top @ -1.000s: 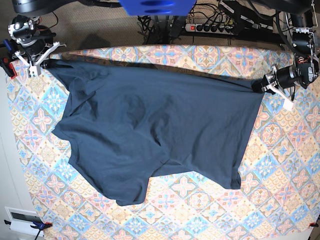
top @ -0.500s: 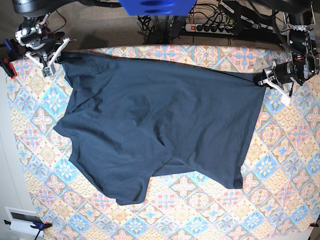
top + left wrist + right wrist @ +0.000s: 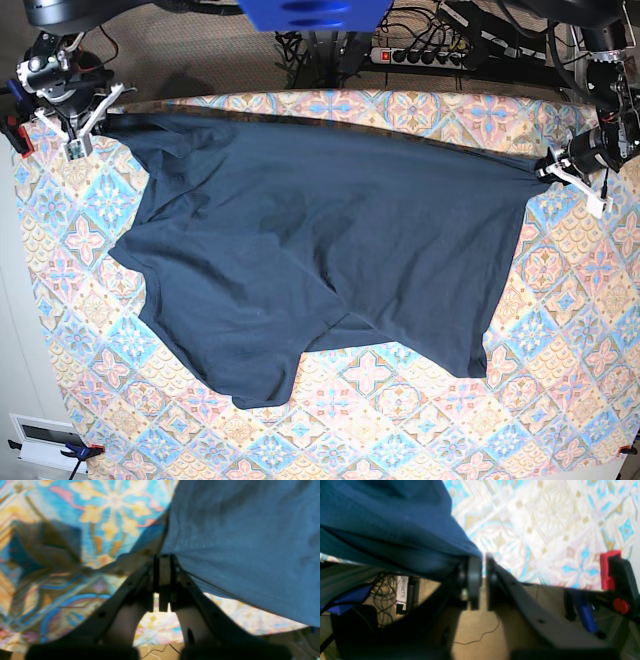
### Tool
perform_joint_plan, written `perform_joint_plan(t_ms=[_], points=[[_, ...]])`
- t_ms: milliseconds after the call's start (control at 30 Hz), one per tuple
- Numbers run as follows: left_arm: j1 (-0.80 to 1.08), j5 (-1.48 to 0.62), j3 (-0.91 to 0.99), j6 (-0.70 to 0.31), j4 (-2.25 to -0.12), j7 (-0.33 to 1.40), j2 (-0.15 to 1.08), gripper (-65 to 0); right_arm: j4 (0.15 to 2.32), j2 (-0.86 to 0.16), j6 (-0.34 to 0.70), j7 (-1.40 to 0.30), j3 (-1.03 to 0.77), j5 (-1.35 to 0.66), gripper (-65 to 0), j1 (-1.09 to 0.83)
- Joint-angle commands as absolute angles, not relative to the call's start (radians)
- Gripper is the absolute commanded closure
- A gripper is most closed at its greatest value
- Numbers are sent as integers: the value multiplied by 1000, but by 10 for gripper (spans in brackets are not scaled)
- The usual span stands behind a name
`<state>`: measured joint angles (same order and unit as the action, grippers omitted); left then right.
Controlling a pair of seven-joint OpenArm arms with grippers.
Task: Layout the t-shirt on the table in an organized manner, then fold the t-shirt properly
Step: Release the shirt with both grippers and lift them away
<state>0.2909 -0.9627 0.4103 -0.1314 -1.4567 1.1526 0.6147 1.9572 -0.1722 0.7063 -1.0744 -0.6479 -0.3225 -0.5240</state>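
The dark navy t-shirt [image 3: 320, 250] lies spread across the tiled table [image 3: 560, 380], its far edge stretched between both arms. At the base view's right, my left gripper [image 3: 548, 167] is shut on a corner of the shirt. The left wrist view shows the fingertips [image 3: 164, 557] pressed together where the t-shirt [image 3: 250, 542] edge meets them. My right gripper [image 3: 92, 118] is at the far left corner. In the right wrist view its pads [image 3: 483, 557] stand a narrow gap apart with the table showing through. The t-shirt [image 3: 382, 517] hangs against the left pad only.
A power strip [image 3: 425, 55] and cables lie behind the table's far edge. Red clamps [image 3: 610, 567] grip the table cloth at the left corner [image 3: 18, 135]. A blue object [image 3: 310, 12] hangs over the back middle. A white box [image 3: 45, 440] sits at the near left.
My left gripper has drawn its shirt corner outward to the right, and the far edge is straighter. My right gripper shifted near the left corner and its jaws have parted a little.
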Motion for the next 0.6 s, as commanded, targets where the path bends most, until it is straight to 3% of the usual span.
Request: perform_joint_plan(t_ms=[0,133,300,567], points=[[285,-955,429,-127,-1469,1127,642,-32,1972,-191,698,-1073,-654,-309,-98,-532],[282,-955,429,-127,-1469,1125,638,-32,1974,-203,698,-1075,-575,-309,-175,-532],[280,-952,430,-127,-1468,1125,619,-32,1975,-216,698,-1061,-550,-311,-167,-570],[283,-951,433,-127,-1463,1066,622,-32,1972,-162,698,-1067,-865,-478,-161,-529]])
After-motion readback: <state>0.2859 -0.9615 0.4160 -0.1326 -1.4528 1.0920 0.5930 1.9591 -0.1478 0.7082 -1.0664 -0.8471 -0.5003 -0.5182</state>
